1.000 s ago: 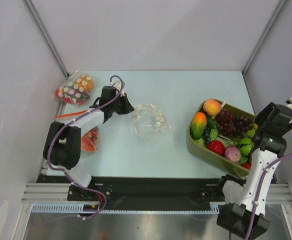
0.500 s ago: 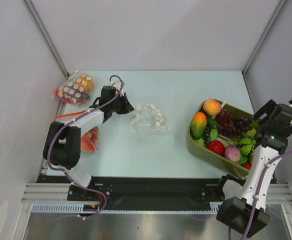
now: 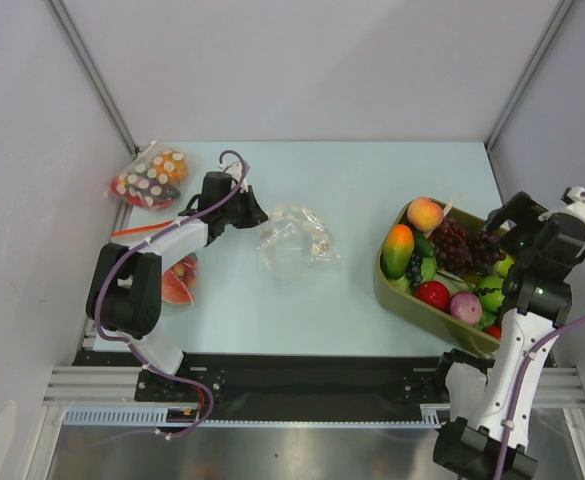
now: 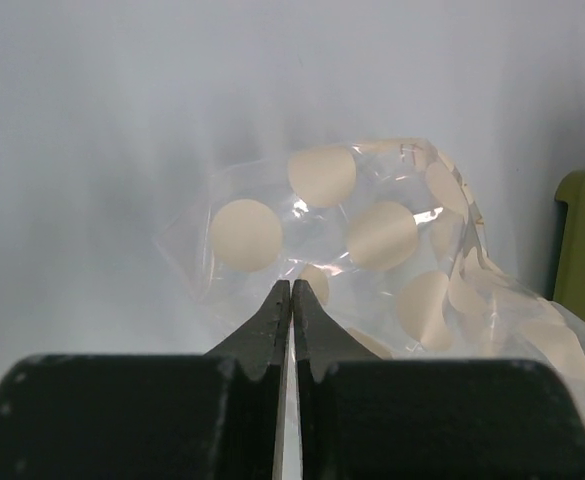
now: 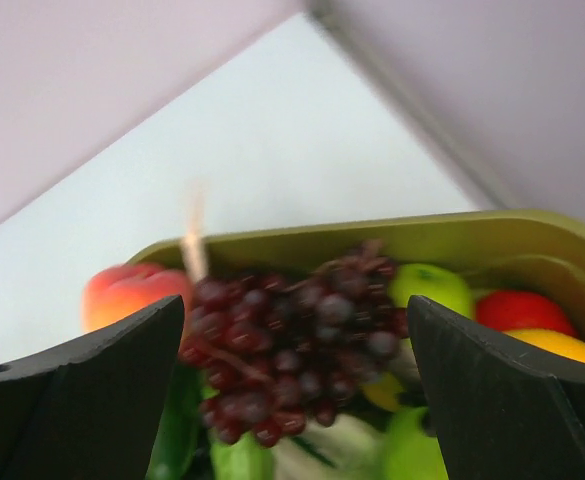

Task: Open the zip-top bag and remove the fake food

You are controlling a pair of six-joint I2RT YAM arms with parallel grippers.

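The zip-top bag point(image 3: 294, 240) lies crumpled mid-table, clear with white dots, and looks empty. My left gripper point(image 3: 250, 215) is shut at the bag's left edge. In the left wrist view the closed fingertips point(image 4: 292, 290) meet on the film of the bag point(image 4: 372, 240). The fake food sits in an olive tray point(image 3: 384, 285) at the right: a peach point(image 3: 425, 213), purple grapes point(image 3: 462, 245), an orange-yellow fruit point(image 3: 398, 250) and a green piece point(image 3: 491, 292). My right gripper point(image 3: 512, 222) hangs open and empty over the tray's far side. In the right wrist view point(image 5: 294, 310) the grapes point(image 5: 292, 350) lie below it.
A dotted bag showing red and orange point(image 3: 150, 178) lies at the back left. A clear bag with an orange-red strip point(image 3: 177, 280) lies under my left arm. Grey walls close in the table on the left, back and right.
My right gripper has swung left from the right wall to over the tray. The bag's left edge has shifted slightly toward my left gripper.
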